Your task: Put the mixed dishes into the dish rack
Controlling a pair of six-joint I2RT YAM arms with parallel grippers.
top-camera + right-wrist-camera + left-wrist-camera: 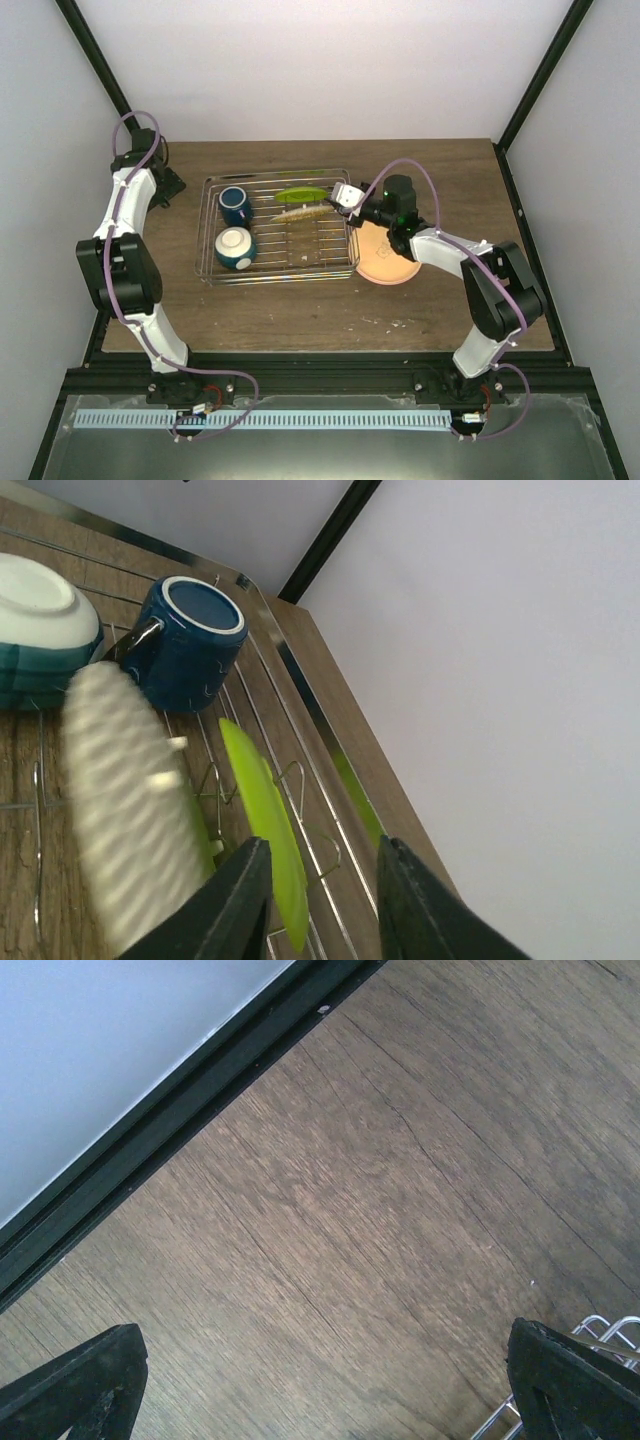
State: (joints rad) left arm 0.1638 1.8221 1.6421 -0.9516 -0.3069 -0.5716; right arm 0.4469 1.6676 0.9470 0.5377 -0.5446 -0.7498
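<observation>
Left arm [125,270] is seen folded upright along the frame's left side. Left gripper [322,1345] is held at upper left, fingers spread wide. Right arm [490,285] is extended toward centre. Right gripper [345,196] is held with fingers narrowly parted.

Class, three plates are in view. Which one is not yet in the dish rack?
The salmon-pink plate: it lies flat on the table right of the dish rack, while the lime-green plate and cream plate sit on edge inside it.
</observation>
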